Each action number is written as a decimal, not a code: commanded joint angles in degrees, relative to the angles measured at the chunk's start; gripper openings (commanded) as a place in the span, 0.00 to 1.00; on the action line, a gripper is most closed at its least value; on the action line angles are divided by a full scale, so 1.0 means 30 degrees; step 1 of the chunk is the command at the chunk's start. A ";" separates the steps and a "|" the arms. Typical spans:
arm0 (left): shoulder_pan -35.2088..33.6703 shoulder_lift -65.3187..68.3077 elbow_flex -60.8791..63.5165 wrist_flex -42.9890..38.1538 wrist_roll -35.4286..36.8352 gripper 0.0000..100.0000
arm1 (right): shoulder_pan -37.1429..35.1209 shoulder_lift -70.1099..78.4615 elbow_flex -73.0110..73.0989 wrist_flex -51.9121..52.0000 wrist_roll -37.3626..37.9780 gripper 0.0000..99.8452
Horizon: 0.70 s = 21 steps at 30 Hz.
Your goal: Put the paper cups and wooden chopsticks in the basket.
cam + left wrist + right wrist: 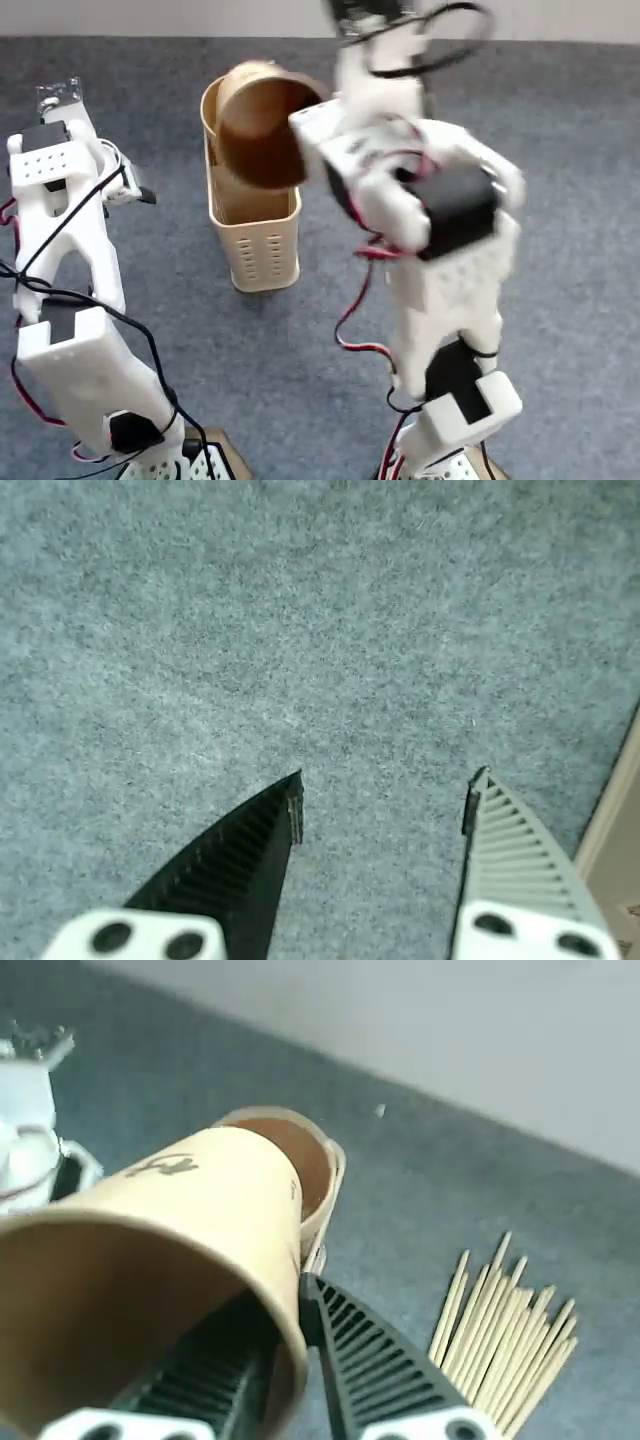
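Observation:
A brown paper cup [260, 135] [150, 1250] hangs tilted over the open top of the cream slotted basket [255, 245], its mouth facing up toward the high camera. My right gripper [292, 1305] [305, 125] is shut on the cup's wall at the rim, one finger inside and one outside. Past the held cup, a second brown-lined rim [300, 1150] shows at the basket; I cannot tell whether it is another cup. A bundle of wooden chopsticks [500, 1345] lies on the grey carpet beside it. My left gripper [385, 800] [60, 95] stands open over bare carpet at the far left.
Grey carpet [560, 150] covers the work surface, with a pale wall along the far edge. The basket's side shows near the left gripper. Both arm bases stand at the near edge, with cables looping around them.

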 commanded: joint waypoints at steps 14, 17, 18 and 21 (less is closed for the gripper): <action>0.0337 -0.0484 -0.0073 -0.0234 0.0293 0.26 | -0.0278 -0.0982 0.6549 -0.5260 -0.0967 0.00; 0.0718 -0.0484 -0.0073 -0.0234 0.0293 0.26 | -0.0396 -0.1040 0.4322 -0.4059 -0.0967 0.00; 0.0718 -0.0484 -0.0073 -0.0234 0.0293 0.26 | -0.0425 -0.0982 0.3648 -0.3883 -0.0938 0.00; 0.0718 -0.0484 -0.0073 -0.0234 0.0293 0.26 | -0.0425 -0.0923 0.2212 -0.3853 -0.0938 0.00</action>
